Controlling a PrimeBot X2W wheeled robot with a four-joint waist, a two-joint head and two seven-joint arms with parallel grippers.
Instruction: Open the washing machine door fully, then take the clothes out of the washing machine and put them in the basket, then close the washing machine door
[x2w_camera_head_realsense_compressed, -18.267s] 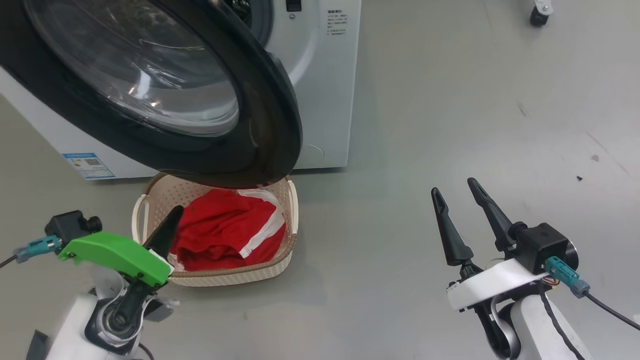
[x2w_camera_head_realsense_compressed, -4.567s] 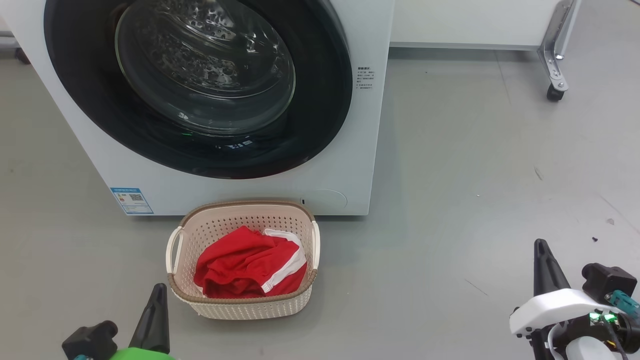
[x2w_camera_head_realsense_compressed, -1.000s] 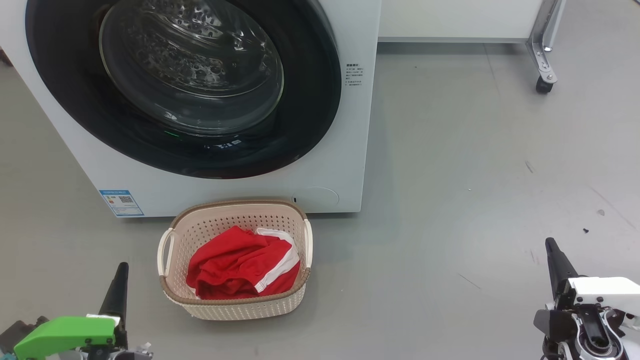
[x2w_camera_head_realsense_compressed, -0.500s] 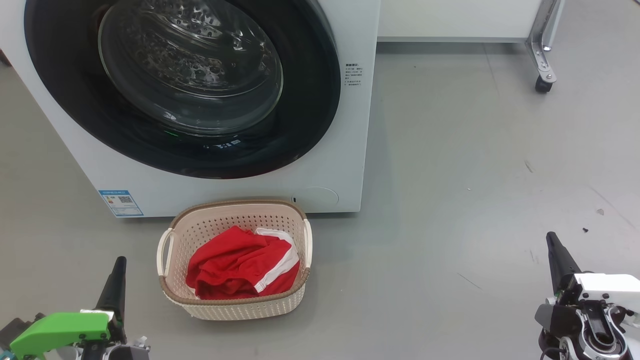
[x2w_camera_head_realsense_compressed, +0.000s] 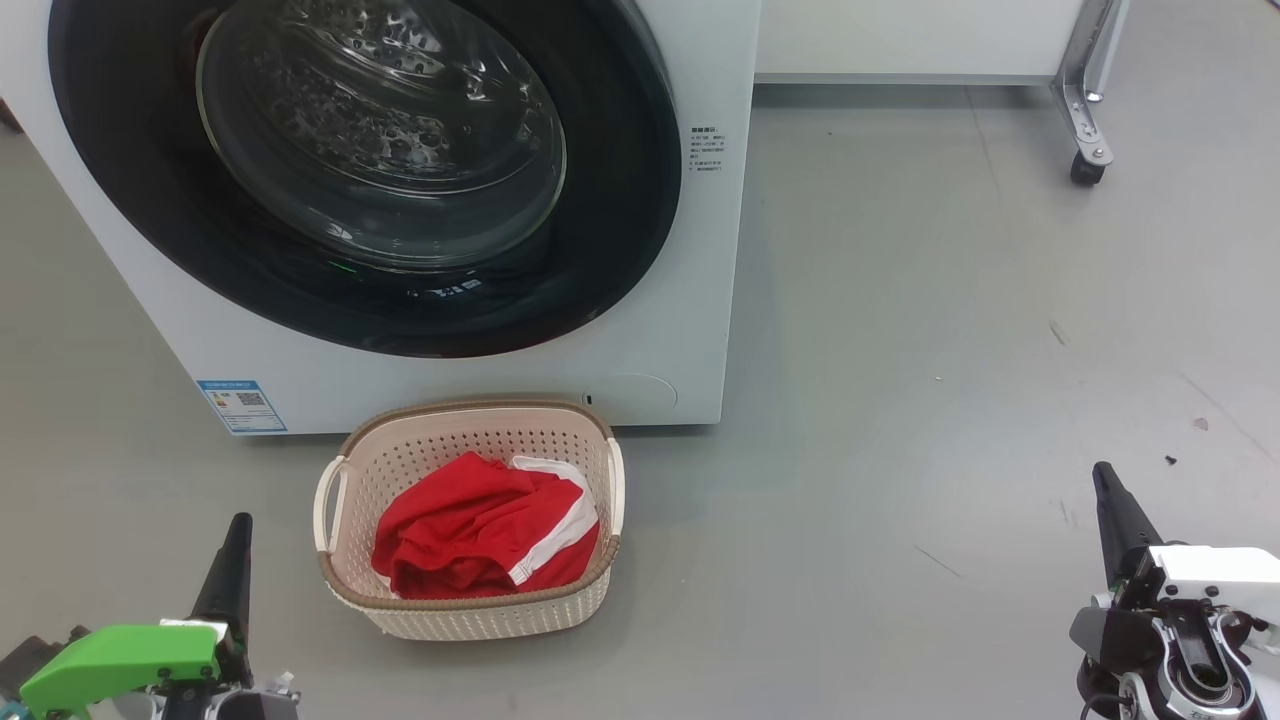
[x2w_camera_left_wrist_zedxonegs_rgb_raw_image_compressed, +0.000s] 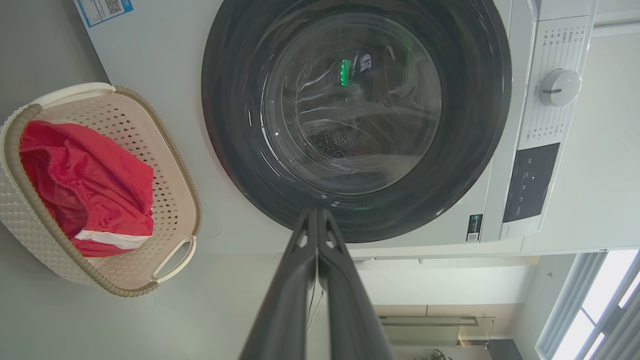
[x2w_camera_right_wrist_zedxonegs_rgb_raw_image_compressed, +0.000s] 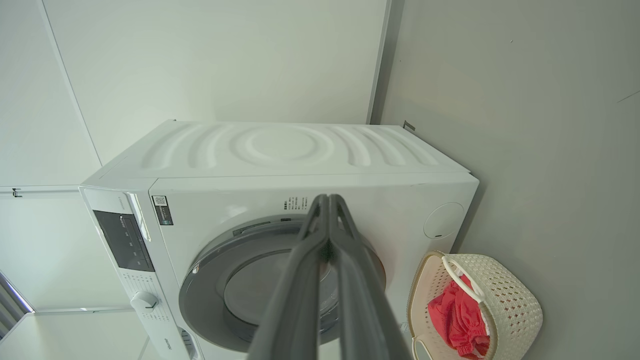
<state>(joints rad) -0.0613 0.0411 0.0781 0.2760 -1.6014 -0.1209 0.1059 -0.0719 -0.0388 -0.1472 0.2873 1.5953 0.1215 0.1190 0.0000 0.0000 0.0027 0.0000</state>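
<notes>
The white washing machine (x2w_camera_head_realsense_compressed: 680, 330) fills the upper left of the head view, its round black door (x2w_camera_head_realsense_compressed: 370, 170) shut flat against the front. On the floor in front of it stands the cream basket (x2w_camera_head_realsense_compressed: 470, 610), holding the red clothes (x2w_camera_head_realsense_compressed: 480, 540) with white trim. My left gripper (x2w_camera_head_realsense_compressed: 235, 535) is at the lower left, left of the basket, shut and empty. At the lower right, well away from the basket, my right gripper (x2w_camera_head_realsense_compressed: 1105, 480) is shut and empty too. The left wrist view shows the door (x2w_camera_left_wrist_zedxonegs_rgb_raw_image_compressed: 355, 120), basket (x2w_camera_left_wrist_zedxonegs_rgb_raw_image_compressed: 175, 165) and clothes (x2w_camera_left_wrist_zedxonegs_rgb_raw_image_compressed: 85, 185); the right wrist view shows the machine (x2w_camera_right_wrist_zedxonegs_rgb_raw_image_compressed: 280, 150) and basket (x2w_camera_right_wrist_zedxonegs_rgb_raw_image_compressed: 515, 300).
Grey floor (x2w_camera_head_realsense_compressed: 950, 350) stretches to the right of the machine. A white cabinet on a metal leg with a caster wheel (x2w_camera_head_realsense_compressed: 1085, 165) stands at the back right. A blue label (x2w_camera_head_realsense_compressed: 240, 403) marks the machine's lower left corner.
Long ago the door stood open over the basket; now it is shut. Both my grippers are now still.
</notes>
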